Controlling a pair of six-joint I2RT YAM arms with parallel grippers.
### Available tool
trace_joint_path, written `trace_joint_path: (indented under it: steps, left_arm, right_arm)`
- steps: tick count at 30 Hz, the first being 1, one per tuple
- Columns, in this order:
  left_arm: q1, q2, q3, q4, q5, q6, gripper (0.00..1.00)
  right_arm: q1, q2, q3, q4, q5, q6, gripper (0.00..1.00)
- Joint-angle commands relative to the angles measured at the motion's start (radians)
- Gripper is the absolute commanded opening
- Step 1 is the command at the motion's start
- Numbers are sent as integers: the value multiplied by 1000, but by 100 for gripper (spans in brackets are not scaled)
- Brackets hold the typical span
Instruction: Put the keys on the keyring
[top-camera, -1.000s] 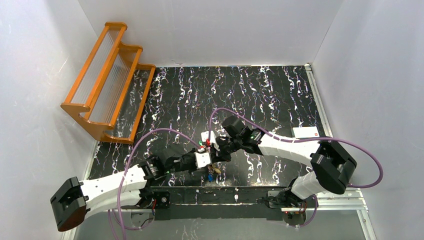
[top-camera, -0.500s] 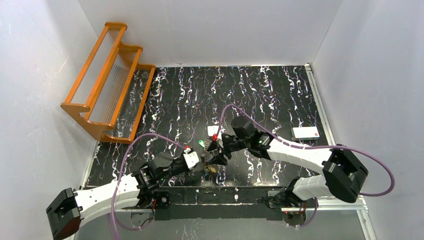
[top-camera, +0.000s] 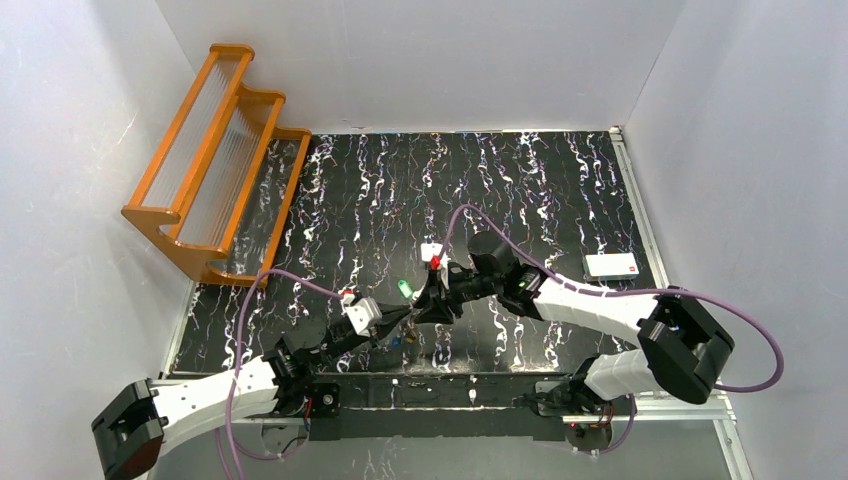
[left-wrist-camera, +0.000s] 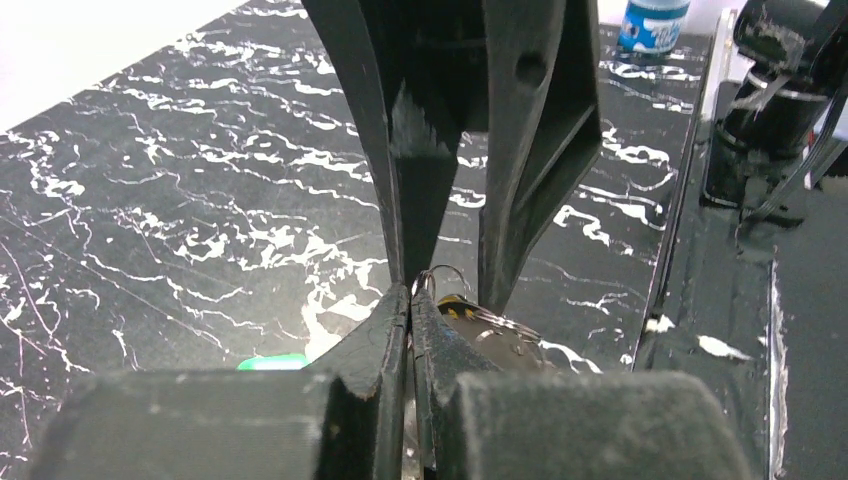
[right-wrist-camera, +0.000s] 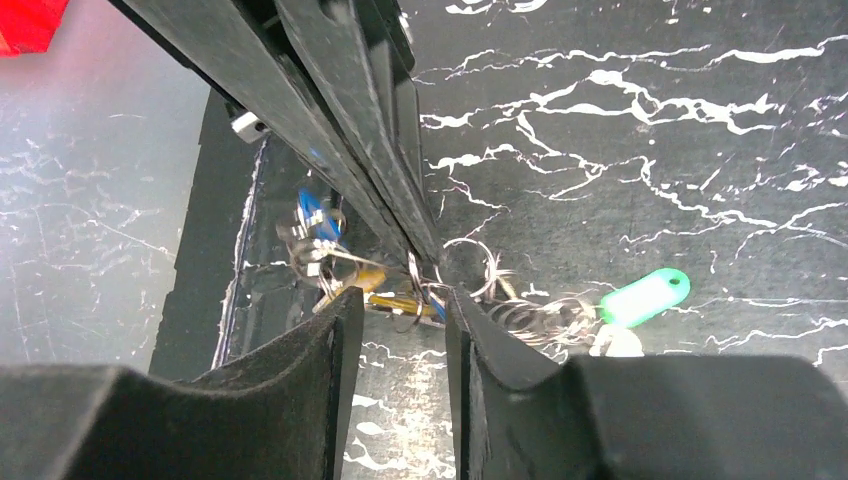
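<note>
The left gripper (top-camera: 402, 322) is pinching its fingers fully together on the thin wire of the keyring (right-wrist-camera: 468, 264), which is poking out just past the fingertips. The right gripper (top-camera: 428, 305) is reaching in from the right with its jaws standing apart, one on either side of those closed tips and the ring, clamping nothing. A blue-headed key (right-wrist-camera: 314, 221) and a yellow-orange key (right-wrist-camera: 367, 284) are dangling in a tangle of small rings on the near side of the pinch. The green-headed key (top-camera: 404, 290) is hanging from the same keyring above the black marbled mat (top-camera: 520, 190), just beyond the two grippers on the far side.
</note>
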Motion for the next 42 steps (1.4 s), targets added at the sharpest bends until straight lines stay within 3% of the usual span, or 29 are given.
trace_joint_path:
  steps: [1, 10, 15, 18, 25, 32, 35, 40, 42]
  left_arm:
    - [2, -31, -47, 111, -30, -35, 0]
    - [1, -32, -54, 111, -28, -45, 0]
    - [3, -14, -51, 111, -25, -40, 0]
    - [2, -1, -51, 111, -17, -38, 0]
    - [3, 7, -52, 111, -9, -41, 0]
    - [2, 4, -52, 111, -11, -44, 0]
    - [2, 0, -52, 111, -14, -46, 0]
    - [3, -3, -53, 111, -20, -45, 0]
    - [2, 0, -52, 111, -16, -46, 0]
  right_arm:
    - [-2, 20, -9, 54, 13, 45, 40]
    - [-2, 15, -22, 62, 57, 70, 36]
    - [-2, -32, -46, 60, 110, 76, 54]
    - [-3, -58, -62, 67, 131, 77, 56]
    - [-3, -69, -70, 114, 84, 78, 40]
    - [-3, 1, -42, 97, 17, 69, 12]
    - [-3, 26, -34, 72, 0, 57, 6]
    - [-4, 28, -36, 53, -4, 39, 7]
    - [-4, 13, -41, 62, 13, 38, 21]
